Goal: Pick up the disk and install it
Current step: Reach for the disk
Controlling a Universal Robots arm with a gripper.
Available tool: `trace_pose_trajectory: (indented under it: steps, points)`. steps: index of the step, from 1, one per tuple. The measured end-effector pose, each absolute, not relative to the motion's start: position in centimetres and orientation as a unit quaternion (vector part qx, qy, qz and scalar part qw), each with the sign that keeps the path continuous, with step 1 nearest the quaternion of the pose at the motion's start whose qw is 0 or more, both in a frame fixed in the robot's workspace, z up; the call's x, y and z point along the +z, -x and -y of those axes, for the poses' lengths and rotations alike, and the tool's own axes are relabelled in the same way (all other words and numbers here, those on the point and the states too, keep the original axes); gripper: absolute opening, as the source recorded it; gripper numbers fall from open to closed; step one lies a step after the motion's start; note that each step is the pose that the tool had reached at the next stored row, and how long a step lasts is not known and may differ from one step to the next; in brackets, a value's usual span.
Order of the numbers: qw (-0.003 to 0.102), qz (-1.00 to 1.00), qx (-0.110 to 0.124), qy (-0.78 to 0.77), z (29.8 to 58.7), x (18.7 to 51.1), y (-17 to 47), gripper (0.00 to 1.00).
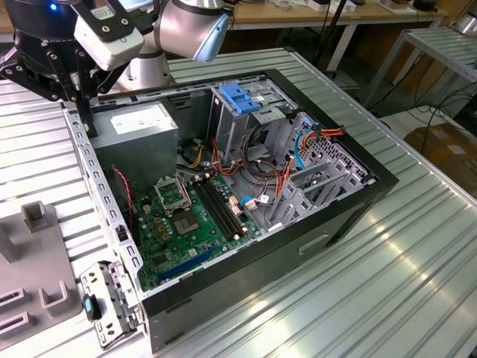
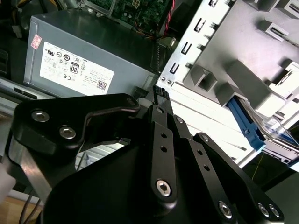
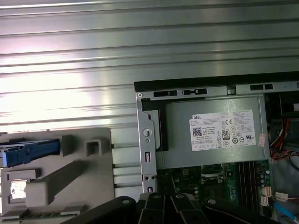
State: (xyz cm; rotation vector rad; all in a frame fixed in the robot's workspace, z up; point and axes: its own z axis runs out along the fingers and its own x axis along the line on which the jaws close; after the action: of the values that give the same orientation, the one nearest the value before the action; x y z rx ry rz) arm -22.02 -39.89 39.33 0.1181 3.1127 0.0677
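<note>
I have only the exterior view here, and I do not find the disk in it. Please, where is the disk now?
Observer: In the first wrist view the disk shows its blue rail at the grey fixture, beside the computer case.
Operator: Does the gripper hold it already?
Observer: No. In the second wrist view the gripper is apart from the disk, near the power supply.
</note>
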Motion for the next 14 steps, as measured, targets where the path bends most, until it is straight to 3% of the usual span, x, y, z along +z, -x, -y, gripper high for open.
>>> trace_pose_trajectory:
  steps: [14]
  points:
    - [0.013,-0.999,0.022,-0.038,39.89,39.33,23.05,0.11]
